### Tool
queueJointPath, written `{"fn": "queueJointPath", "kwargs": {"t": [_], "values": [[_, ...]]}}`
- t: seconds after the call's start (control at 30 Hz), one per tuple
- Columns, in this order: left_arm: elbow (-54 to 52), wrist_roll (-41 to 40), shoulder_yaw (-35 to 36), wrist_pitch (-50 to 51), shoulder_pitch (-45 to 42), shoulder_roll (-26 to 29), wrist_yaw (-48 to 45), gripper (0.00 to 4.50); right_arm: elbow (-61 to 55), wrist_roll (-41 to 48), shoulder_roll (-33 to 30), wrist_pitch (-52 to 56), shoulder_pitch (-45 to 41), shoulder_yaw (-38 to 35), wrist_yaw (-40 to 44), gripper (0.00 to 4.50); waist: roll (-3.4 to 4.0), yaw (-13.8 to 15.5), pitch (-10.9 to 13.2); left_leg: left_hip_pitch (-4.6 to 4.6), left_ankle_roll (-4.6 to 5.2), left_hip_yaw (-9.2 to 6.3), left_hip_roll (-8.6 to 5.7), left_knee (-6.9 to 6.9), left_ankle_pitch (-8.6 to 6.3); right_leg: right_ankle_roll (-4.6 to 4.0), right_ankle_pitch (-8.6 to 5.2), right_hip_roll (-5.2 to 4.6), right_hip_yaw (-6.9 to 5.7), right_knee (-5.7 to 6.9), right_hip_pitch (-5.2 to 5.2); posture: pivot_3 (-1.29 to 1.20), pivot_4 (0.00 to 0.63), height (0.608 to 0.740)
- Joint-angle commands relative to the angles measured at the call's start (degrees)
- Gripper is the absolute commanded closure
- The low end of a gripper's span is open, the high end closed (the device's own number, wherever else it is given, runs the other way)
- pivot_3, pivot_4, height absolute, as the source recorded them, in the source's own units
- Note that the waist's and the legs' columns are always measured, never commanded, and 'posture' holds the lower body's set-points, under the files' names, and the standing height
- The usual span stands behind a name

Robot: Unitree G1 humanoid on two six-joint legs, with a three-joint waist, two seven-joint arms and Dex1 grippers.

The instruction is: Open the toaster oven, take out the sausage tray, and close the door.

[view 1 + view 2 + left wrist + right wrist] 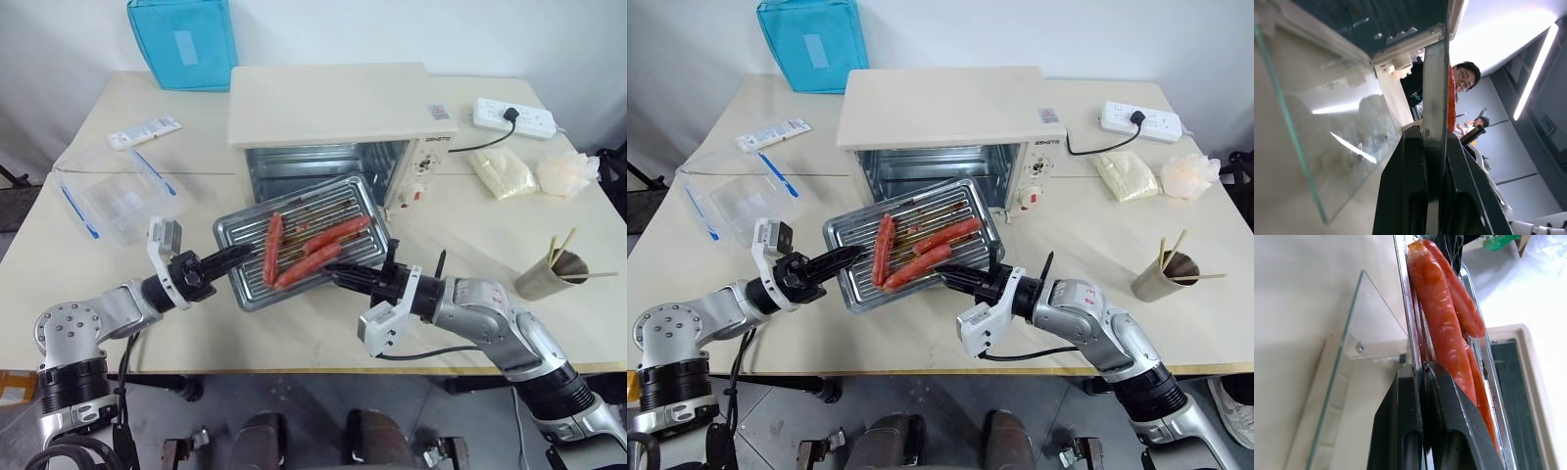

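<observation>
Head views: at frame centre the sausage tray (299,255) hangs in front of the toaster oven (338,122), above its lowered door (940,211). The left gripper (240,255) pinches the tray's left rim; the right gripper (338,271) pinches its near right rim.

Left wrist view: both fingers (1410,186) are clamped narrow on the tray's edge, with glass at left.

Right wrist view: the fingers (1442,421) are closed tight on the rim, sausages (1442,318) just beyond.

To do this well, I judge, keep the tray level and move both arms together to bare table (294,338) at lower centre.
</observation>
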Motion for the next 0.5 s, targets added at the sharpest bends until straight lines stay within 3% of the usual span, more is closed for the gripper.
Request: {"fn": "queueJointPath", "kwargs": {"t": [0.03,0.13,0.37,0.4,0.5], "values": [[-0.35,-6.6,2.42,0.45,1.66,0.49,4.37,4.5,-0.95,8.04,0.07,2.54,0.29,-2.53,1.46,3.62,0.0,0.01,0.0,0.07,0.0,-0.01,0.0,-0.01,0.0,0.0,0.0,0.0,0.0,-0.01,0.07,0.0,0.15,0.74],[0.48,-11.61,3.4,-0.23,3.71,1.3,8.03,4.5,-1.09,11.02,-0.88,3.84,1.82,-4.27,2.25,2.63,0.0,0.02,0.0,0.52,-0.02,-0.04,0.0,-0.12,-0.03,0.0,0.0,0.0,0.01,-0.12,0.55,0.0,0.15,0.74],[-0.56,-30.02,4.34,-5.56,13.7,6.61,17.59,4.5,-1.74,26.53,-5.32,9.51,9.27,-10.06,8.75,0.26,0.0,0.03,0.0,0.57,0.0,-0.05,0.05,-0.15,-0.07,-0.01,-0.01,-0.01,0.22,-0.13,0.57,0.0,0.15,0.74],[-0.92,-30.66,4.75,-5.92,14.77,6.65,18.05,4.5,-1.84,28.45,-5.57,10.39,9.98,-10.87,9.5,0.03,0.0,0.03,0.0,0.58,-0.01,-0.05,0.05,-0.16,-0.07,-0.02,-0.01,-0.02,0.27,-0.13,0.58,0.0,0.15,0.74],[-3.14,-30.81,7.97,-6.42,20.01,5.69,18.25,4.5,-1.3,36.21,-6.3,17.52,12.74,-14.83,11.67,0.03,0.0,0.06,0.0,0.59,0.02,-0.02,0.04,-0.16,-0.1,-0.03,-0.02,-0.02,0.28,-0.15,0.6,0.0,0.15,0.74]]}}
